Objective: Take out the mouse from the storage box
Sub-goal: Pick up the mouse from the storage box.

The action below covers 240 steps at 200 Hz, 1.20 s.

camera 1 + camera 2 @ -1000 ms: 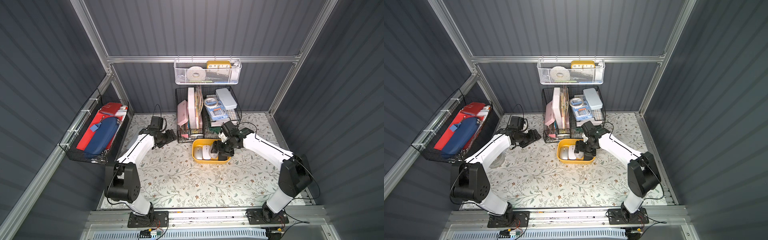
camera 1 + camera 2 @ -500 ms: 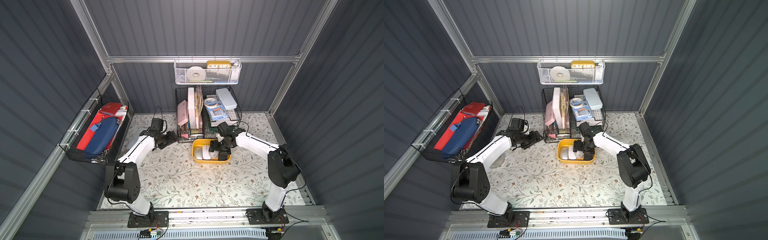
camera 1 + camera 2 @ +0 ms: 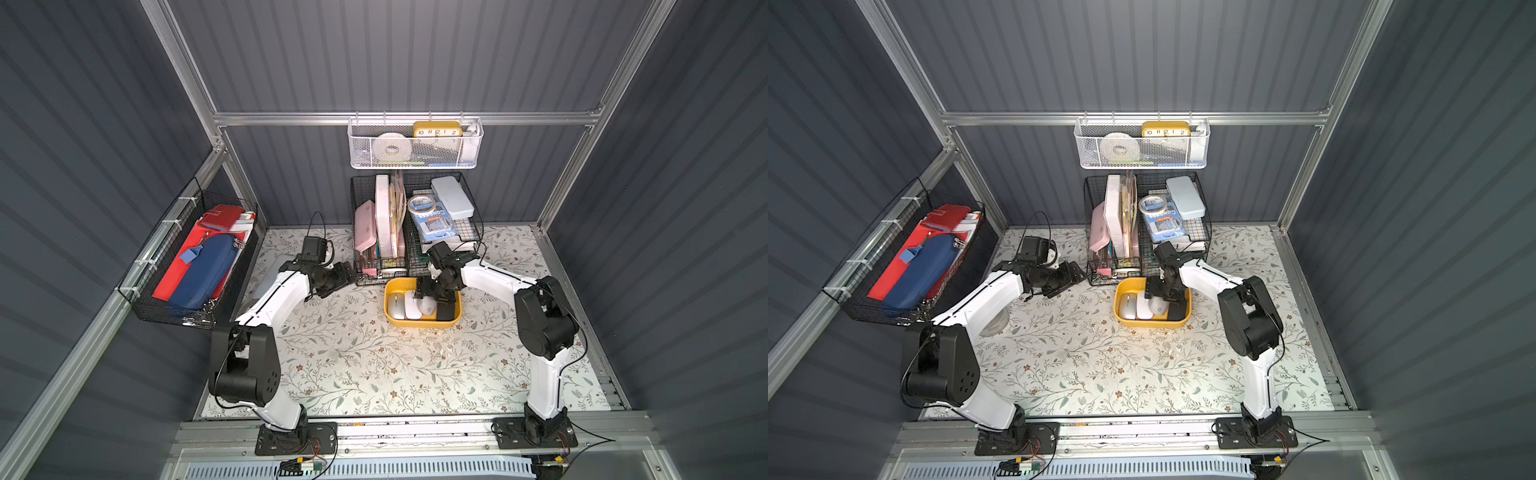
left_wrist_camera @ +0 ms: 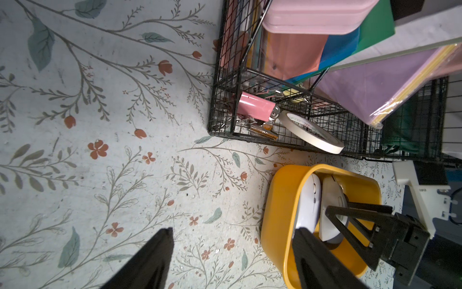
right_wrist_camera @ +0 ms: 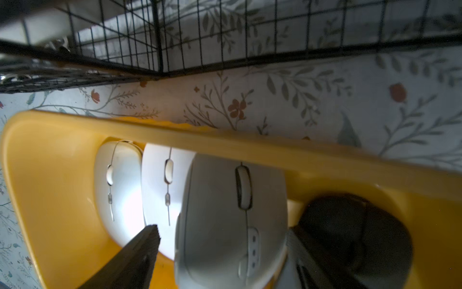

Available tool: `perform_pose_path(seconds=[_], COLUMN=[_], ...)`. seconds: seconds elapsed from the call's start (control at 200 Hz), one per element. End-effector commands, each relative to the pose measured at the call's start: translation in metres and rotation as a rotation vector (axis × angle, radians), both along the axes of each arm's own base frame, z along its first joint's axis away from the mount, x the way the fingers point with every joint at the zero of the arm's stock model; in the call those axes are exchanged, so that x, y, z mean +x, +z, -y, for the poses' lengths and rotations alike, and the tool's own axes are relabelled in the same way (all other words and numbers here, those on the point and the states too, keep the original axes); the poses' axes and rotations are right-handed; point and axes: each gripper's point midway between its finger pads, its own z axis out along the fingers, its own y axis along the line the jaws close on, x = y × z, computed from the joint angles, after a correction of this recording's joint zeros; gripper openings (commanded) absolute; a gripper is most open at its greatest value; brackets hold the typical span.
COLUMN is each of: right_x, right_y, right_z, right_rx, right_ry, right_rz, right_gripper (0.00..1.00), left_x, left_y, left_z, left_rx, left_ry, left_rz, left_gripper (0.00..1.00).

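- Floral-patterned white table covering (image 3: 353, 361) spreads under both arms, inside grey corrugated walls.
- Shallow mustard-yellow plastic storage box (image 3: 420, 323) with rounded corners sits just in front of the black wire baskets (image 3: 415, 224), directly beneath the right jaws.
- Inside it lie three white computer mice and one black computer mouse (image 5: 360, 235) side by side.
- Right gripper (image 3: 432, 291) reaches down into the box; its jaws stand apart, straddling the light grey mouse (image 5: 232, 220), one finger on either flank. Whether the fingers press on it, I cannot tell.
- The black mouse lies just outside one right jaw, the two flatter white mice (image 5: 140, 190) outside the other.
- Left gripper (image 3: 347, 274) hovers over the bare covering, jaws spread wide and holding nothing, the box off to one side of them.
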Motion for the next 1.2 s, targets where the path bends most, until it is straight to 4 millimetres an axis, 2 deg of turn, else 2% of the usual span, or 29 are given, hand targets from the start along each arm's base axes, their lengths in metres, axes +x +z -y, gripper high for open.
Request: perform_pose_path(seconds=[0.0, 0.145, 0.305, 0.51, 0.6, 0.781, 0.996, 1.196], right_x=[-0.006, -0.015, -0.02, -0.018, -0.016, -0.017, -0.016, -0.022], right_y=[-0.008, -0.012, -0.018, 0.007, 0.019, 0.031, 0.046, 0.063], right_z=[-0.001, -0.002, 0.001, -0.014, -0.021, -0.026, -0.004, 0.014], right_rx=[0.0, -0.002, -0.014, 0.021, -0.004, -0.09, -0.207, -0.263], right_ry=[0.015, 0.02, 0.016, 0.037, 0.069, 0.111, 0.108, 0.093], right_rz=[-0.045, -0.063, -0.072, 0.009, 0.049, 0.103, 0.16, 0.191], right_gripper=[0.82, 0.8, 0.68, 0.45, 0.44, 0.44, 0.45, 0.46], left_x=[-0.001, -0.001, 0.0, 0.003, 0.003, 0.002, 0.001, 0.002], left_y=[0.013, 0.014, 0.014, 0.02, 0.02, 0.022, 0.019, 0.018], left_z=[0.004, 0.004, 0.006, 0.007, 0.007, 0.008, 0.008, 0.009], left_rx=[-0.001, -0.007, -0.017, -0.023, -0.027, -0.033, -0.033, -0.04], left_ry=[-0.033, -0.033, -0.031, -0.026, -0.024, -0.021, -0.02, -0.02], left_rz=[0.036, 0.038, 0.034, 0.045, 0.042, 0.045, 0.04, 0.043], left_gripper=[0.8, 0.8, 0.8, 0.8, 0.8, 0.8, 0.8, 0.8])
